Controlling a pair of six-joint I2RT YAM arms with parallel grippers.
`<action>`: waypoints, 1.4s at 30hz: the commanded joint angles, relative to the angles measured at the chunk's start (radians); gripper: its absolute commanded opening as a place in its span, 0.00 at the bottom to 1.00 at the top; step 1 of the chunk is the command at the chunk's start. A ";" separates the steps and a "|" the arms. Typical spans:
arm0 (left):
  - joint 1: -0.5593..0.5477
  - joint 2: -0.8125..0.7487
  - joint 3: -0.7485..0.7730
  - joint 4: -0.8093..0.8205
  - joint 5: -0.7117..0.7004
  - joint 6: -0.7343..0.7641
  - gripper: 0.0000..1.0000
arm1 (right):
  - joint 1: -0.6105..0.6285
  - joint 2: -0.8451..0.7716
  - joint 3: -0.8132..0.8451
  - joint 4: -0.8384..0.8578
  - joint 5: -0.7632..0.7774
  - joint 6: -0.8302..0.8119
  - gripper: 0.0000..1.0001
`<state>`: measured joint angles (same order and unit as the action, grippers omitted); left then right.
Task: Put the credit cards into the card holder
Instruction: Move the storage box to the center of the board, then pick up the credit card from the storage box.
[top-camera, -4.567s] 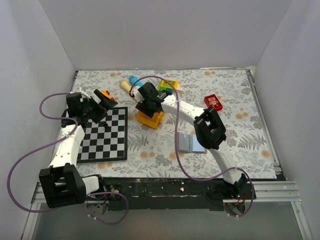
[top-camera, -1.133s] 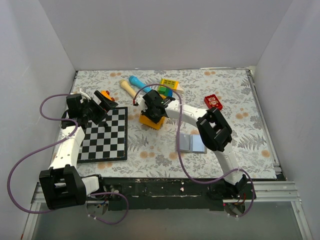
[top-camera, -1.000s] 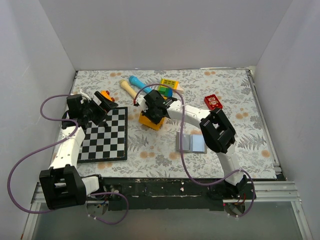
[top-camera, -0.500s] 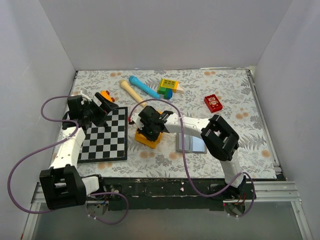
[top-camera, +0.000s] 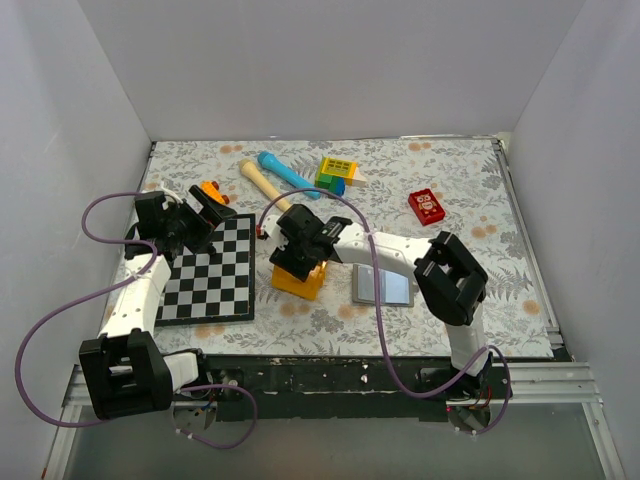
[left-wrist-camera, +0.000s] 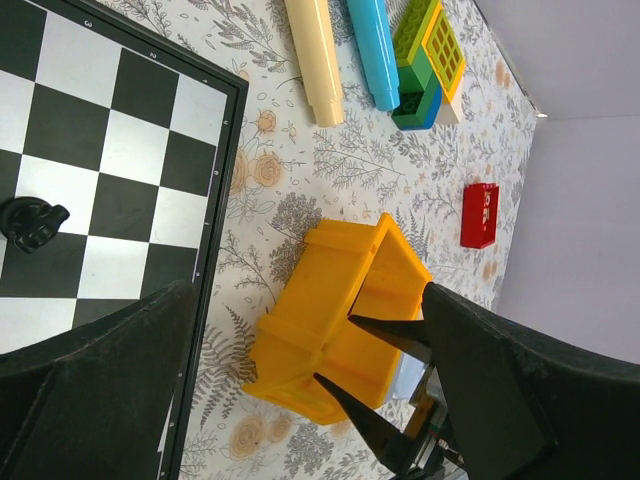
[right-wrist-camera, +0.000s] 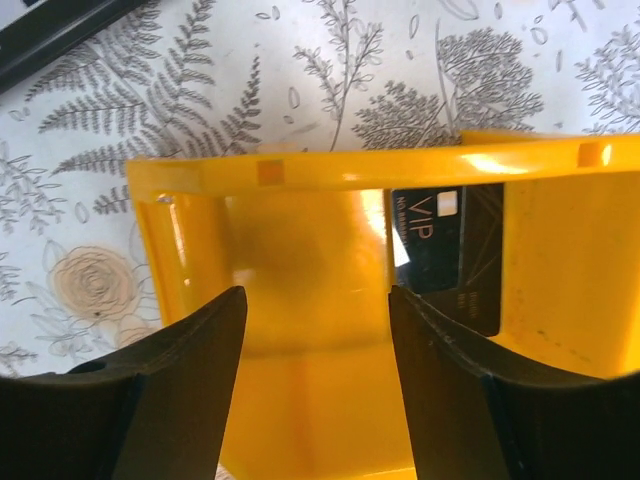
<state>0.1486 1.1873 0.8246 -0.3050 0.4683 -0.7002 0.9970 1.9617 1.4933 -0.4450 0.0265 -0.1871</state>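
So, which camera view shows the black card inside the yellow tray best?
The right wrist view: the black card is inside the yellow tray, its VIP print readable. The top and left wrist views show only the tray.

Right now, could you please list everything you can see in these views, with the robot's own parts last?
Floral-patterned tablecloth: one, grey-white, covering the table.
Black-and-white chessboard: one, left side.
Black chess piece: one, on the chessboard.
Small orange object: one, beyond the chessboard, kind unclear.
Cream cylinder: one, far middle.
Blue cylinder: one, beside the cream one.
Green-and-yellow toy blocks: one cluster, far middle.
Red rectangular block: one, far right.
Yellow plastic tray: one, centre.
Black flat credit cards: apparently two overlapping, inside the tray.
Grey open card holder: one, right of the tray.
Left fingers: two, black, open, by the chessboard.
Right fingers: two, black, open, at the tray.
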 joint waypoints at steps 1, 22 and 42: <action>0.003 -0.029 0.008 0.010 -0.013 -0.005 0.98 | -0.004 0.040 0.051 0.008 0.064 -0.041 0.71; 0.003 -0.020 0.016 0.007 0.000 -0.004 0.98 | -0.067 0.144 0.128 0.012 0.113 -0.126 0.79; 0.003 -0.025 0.008 0.009 -0.005 -0.005 0.98 | -0.090 0.216 0.177 -0.050 0.029 -0.127 0.56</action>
<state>0.1490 1.1873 0.8249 -0.3058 0.4603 -0.7071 0.9138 2.1498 1.6421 -0.4541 0.0795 -0.3138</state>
